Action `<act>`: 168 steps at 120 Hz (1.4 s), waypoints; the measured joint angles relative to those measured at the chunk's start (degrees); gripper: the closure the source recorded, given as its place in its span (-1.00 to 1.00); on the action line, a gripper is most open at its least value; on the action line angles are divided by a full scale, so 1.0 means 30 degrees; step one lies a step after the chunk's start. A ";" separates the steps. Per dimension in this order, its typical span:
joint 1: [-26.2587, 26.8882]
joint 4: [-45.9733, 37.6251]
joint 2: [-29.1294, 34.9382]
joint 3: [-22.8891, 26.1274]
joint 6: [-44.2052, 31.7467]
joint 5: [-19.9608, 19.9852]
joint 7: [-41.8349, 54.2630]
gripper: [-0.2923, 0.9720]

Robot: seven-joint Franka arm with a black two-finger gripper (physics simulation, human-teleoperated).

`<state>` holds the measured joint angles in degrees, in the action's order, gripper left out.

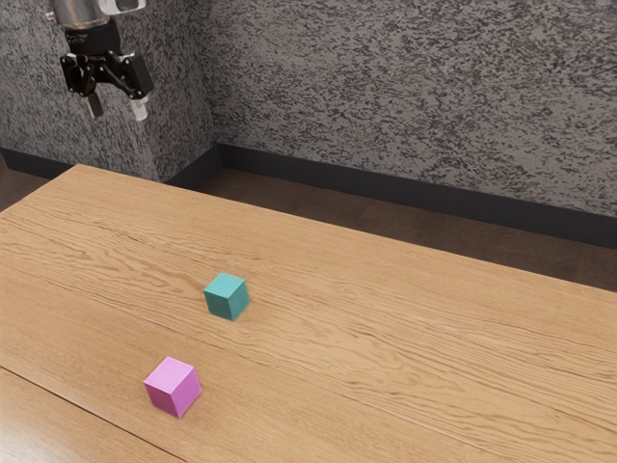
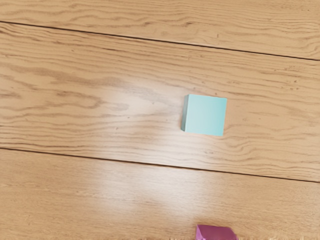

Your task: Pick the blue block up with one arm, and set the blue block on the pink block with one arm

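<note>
A teal-blue block (image 1: 227,295) rests on the wooden table (image 1: 405,328), near its middle. A pink block (image 1: 174,386) sits closer to the front edge, apart from the blue one. My gripper (image 1: 117,108) hangs high above the table at the exterior view's upper left, open, with nothing between its fingers. From the wrist view I look straight down on the blue block (image 2: 204,115), with the pink block (image 2: 216,232) some way from it, partly cut off by the picture's edge.
A speckled grey wall with a dark baseboard (image 1: 424,198) runs behind the table. A plank seam (image 1: 87,410) crosses the tabletop near the pink block.
</note>
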<state>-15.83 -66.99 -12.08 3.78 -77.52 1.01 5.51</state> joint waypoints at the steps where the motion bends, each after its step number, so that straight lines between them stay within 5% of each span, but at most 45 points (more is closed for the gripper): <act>1: 0.0002 0.0000 0.0004 -0.0004 0.0007 0.0003 0.0014 -0.54; 24: 0.0008 0.0241 0.0122 0.0017 0.0224 0.0011 0.0294 -0.54; 34: 0.0155 0.3037 0.3300 0.0537 0.1025 -0.0055 0.0400 -0.54; 41: 0.0131 0.3464 0.3493 0.1808 0.1387 -0.0268 0.0474 -0.54; 55: 0.2844 0.3534 -0.0012 0.2556 0.1442 -0.3385 0.0438 -0.53; 65: 0.2492 0.3466 -0.2915 0.2540 0.1197 -0.4153 0.0387 -0.53; 115: 0.2406 0.2330 -0.9774 0.1252 -0.4826 -0.3393 0.0192 -0.54; 168: 0.2474 -0.2351 -1.0684 -0.0084 -1.0335 -0.1170 0.0265 -0.54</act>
<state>-8.40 -74.04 -44.13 3.53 -108.53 -2.50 6.31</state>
